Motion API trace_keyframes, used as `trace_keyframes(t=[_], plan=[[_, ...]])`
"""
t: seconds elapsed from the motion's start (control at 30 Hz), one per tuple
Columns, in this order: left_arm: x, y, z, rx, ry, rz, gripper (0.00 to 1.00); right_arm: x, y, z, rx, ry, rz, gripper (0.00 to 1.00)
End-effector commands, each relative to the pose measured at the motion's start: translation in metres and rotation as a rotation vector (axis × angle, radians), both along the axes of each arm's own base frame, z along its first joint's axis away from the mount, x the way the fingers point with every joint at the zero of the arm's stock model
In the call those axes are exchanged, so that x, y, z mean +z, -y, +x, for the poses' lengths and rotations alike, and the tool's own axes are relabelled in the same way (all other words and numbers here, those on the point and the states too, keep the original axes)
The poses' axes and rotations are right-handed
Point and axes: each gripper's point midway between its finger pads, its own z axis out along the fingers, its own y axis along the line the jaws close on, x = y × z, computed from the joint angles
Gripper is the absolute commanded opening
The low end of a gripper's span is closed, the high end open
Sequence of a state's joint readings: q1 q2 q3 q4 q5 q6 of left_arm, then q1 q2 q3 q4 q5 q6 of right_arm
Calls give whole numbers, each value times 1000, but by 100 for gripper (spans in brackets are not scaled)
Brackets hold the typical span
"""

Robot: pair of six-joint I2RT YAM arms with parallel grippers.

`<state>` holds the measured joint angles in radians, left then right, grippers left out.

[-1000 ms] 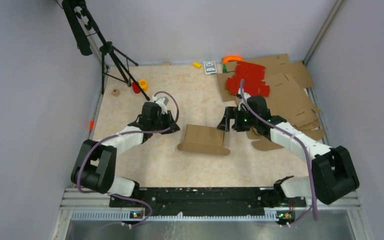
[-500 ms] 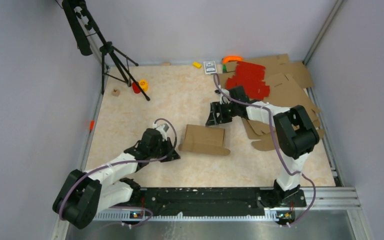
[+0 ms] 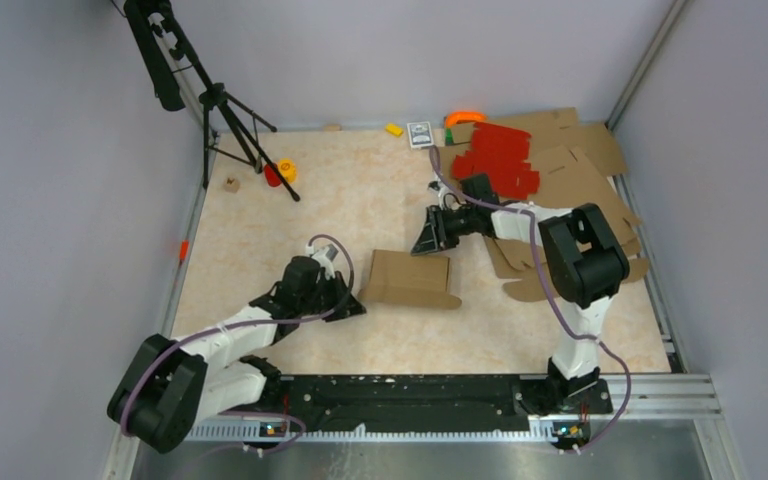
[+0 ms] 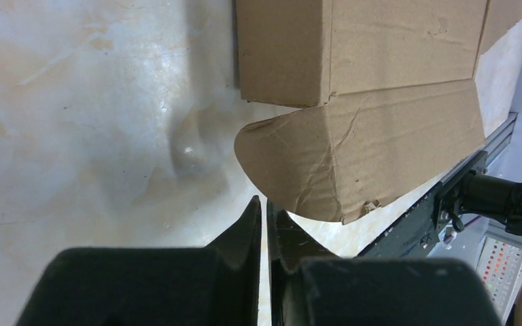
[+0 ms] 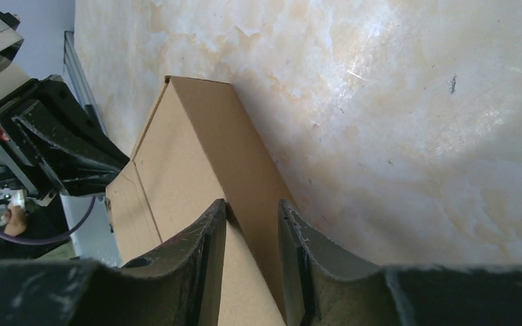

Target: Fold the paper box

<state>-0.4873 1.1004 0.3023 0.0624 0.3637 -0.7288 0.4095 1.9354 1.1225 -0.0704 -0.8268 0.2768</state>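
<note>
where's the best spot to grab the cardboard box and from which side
Probably the far top edge of the box: it forms a corner where the top meets the side wall, and the right gripper, coming from the far right, has that corner lined up between its open fingers. The rounded flap on the near side lies low, harder to pinch.

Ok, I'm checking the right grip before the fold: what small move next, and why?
Probably close the right gripper fully on the box: its jaws straddle the box's far edge with a gap showing, so it looks not yet pinched. The left gripper is shut just short of the flap, holding nothing.
</note>
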Motion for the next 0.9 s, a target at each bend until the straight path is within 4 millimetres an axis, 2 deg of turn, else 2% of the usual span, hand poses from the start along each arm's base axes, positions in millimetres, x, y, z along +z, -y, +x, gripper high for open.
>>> trace_keyframes(t=[0.0, 0.2, 0.37, 0.57, 0.7, 0.87], plan=[[12, 13, 6, -30, 51, -69, 5, -11, 8, 16, -26, 16, -18, 31], [16, 21, 5, -46, 63, -111, 4, -28, 15, 30, -90, -20, -42, 28], [25, 25, 15, -41, 104, -115, 4, -38, 20, 42, -119, -44, -29, 26], [50, 43, 50, -31, 211, -163, 4, -28, 16, 45, -111, 1, 11, 27], [70, 65, 74, -50, 274, -220, 3, -21, 17, 37, -122, 2, 27, 27], [87, 81, 97, -80, 334, -233, 3, -15, 19, 21, -155, 7, 12, 27]])
